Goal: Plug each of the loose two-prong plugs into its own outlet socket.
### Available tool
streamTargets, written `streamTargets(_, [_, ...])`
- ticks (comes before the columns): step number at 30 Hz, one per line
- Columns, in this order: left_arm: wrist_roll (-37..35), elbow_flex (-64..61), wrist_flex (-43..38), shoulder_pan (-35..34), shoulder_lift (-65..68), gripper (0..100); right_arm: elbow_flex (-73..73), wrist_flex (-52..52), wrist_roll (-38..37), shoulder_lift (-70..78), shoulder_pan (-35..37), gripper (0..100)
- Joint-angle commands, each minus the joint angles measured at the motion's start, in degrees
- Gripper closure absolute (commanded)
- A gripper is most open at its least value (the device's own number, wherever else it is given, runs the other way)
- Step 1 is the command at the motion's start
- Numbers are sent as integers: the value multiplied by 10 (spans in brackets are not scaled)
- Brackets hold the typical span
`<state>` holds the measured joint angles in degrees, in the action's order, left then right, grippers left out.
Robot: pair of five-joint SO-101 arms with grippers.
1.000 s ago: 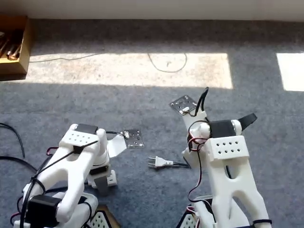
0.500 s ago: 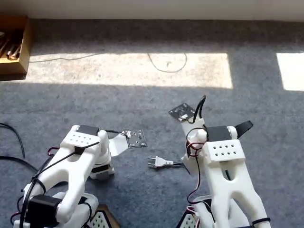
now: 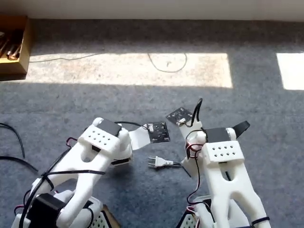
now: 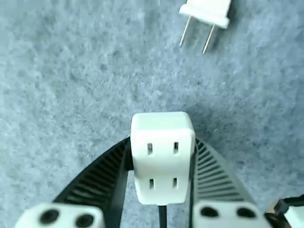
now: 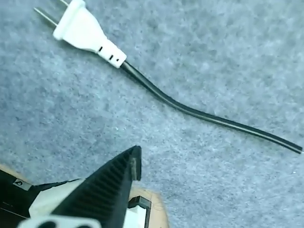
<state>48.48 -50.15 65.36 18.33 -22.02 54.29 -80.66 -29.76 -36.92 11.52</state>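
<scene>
- Grey carpet (image 3: 95,104) lies all round the socket, with a sun patch well beyond it.
- Left gripper (image 4: 162,142) is clamped on the socket (image 4: 162,156), jaws tight on both its sides, slots clear.
- Plug (image 4: 205,12) lies flat on the carpet straight ahead of the socket, apart from it. Its prongs point back at the slots, long axis nearly in line but a touch off to one side.
- Cord (image 5: 199,111) trails away from the socket, under the right arm (image 3: 223,156).
- Likely call: the left arm has the socket, so closing that gap in line decides it.
</scene>
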Motion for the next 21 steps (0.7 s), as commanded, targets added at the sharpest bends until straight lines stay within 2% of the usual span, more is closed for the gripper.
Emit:
streamTargets(1, [-6,20,4,-51,-10,813,-2,2,-6,-7,0,121])
streamTargets(4, [2,19,5,-88,-10,768,-2,3,-14,-7,3,121])
streamTargets(7, [35,0,8,-95,-10,767,-2,1,-33,-7,3,121])
streamTargets(12, [40,-6,4,-106,-15,768,-1,0,-34,-7,2,121])
streamTargets(21, [36,148,9,-314,-16,768,-4,6,-34,-3,2,121])
